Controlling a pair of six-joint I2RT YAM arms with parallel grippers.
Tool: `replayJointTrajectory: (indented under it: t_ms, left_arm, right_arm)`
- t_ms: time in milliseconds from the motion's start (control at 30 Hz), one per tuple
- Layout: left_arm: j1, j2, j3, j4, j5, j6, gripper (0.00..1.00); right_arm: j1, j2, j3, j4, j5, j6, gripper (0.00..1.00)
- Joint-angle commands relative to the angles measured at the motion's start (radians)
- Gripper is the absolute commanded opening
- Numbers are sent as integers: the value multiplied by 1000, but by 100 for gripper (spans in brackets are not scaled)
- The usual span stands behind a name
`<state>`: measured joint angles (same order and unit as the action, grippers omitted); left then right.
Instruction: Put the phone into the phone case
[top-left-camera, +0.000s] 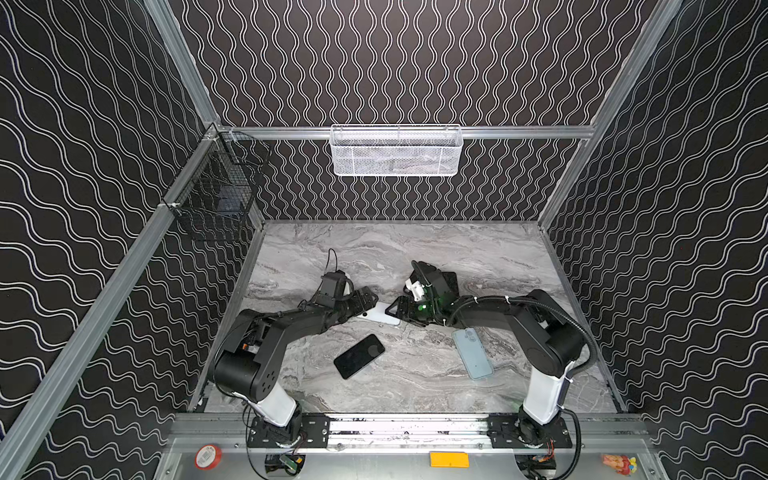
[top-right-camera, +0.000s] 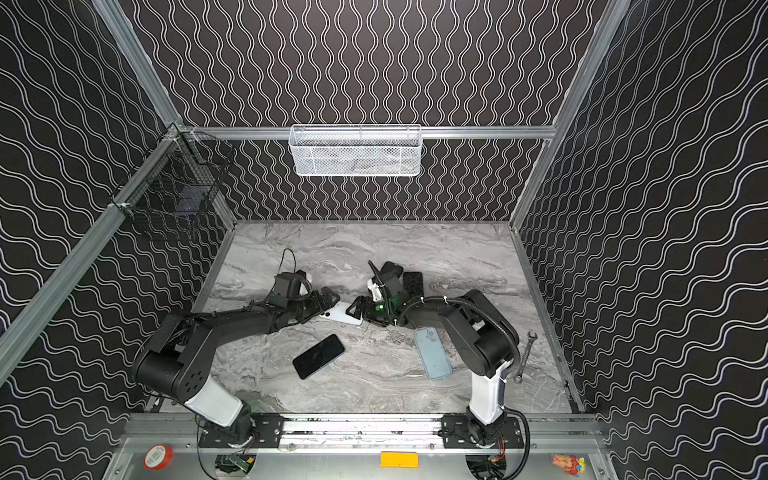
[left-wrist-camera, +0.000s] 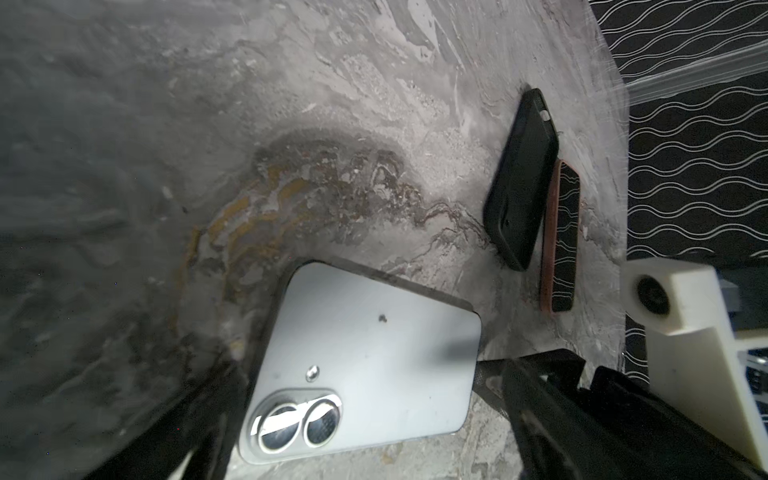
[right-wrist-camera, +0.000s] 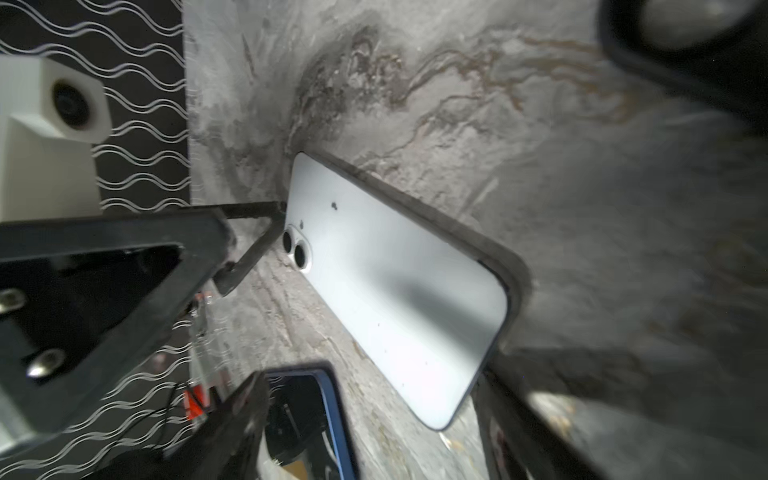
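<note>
A white phone (top-left-camera: 380, 314) (top-right-camera: 343, 312) lies back up on the marble table, its twin camera lenses toward my left arm. My left gripper (top-left-camera: 368, 301) (left-wrist-camera: 365, 436) is open, and its fingers straddle the camera end of the phone (left-wrist-camera: 365, 340); one finger sits close to the edge, the other stands apart. My right gripper (top-left-camera: 395, 309) (right-wrist-camera: 374, 436) is open at the opposite end, where one corner of the phone (right-wrist-camera: 395, 291) reaches in between its fingers. The light blue phone case (top-left-camera: 472, 353) (top-right-camera: 432, 353) lies open side up beside my right arm.
A black phone (top-left-camera: 358, 356) (right-wrist-camera: 299, 411) lies screen up in front of the grippers. A black case (left-wrist-camera: 521, 178) and a copper-edged phone (left-wrist-camera: 561, 237) lie behind my right gripper. A wrench (top-right-camera: 524, 357) lies by the right wall. Two baskets (top-left-camera: 395, 151) (top-left-camera: 216, 195) hang on the walls.
</note>
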<state>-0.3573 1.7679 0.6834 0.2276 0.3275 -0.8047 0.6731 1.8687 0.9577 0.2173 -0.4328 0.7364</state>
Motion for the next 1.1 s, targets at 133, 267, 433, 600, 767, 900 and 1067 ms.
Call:
replayJointTrajectory:
  t_ms: [133, 267, 433, 600, 767, 900, 1067]
  left_arm:
    - [-18, -27, -41, 117, 217, -75, 98]
    - [-24, -46, -71, 164, 220, -112, 98]
    - [-37, -60, -92, 213, 234, -142, 98]
    - [-38, -50, -96, 234, 242, -147, 98]
    - [-37, -36, -101, 261, 246, -157, 98]
    - [-37, -43, -108, 255, 244, -148, 98]
    - [-37, -41, -117, 255, 241, -139, 99]
  right_arm:
    - [19, -45, 12, 150, -46, -33, 79]
    - [18, -59, 27, 167, -73, -17, 79]
    - [11, -102, 26, 207, -92, 11, 79]
    - [5, -112, 32, 226, -151, 37, 78]
    - [0, -70, 33, 255, -208, 82, 78]
    - [-10, -63, 10, 251, -197, 93, 75]
    - [-23, -88, 18, 153, -155, 42, 62]
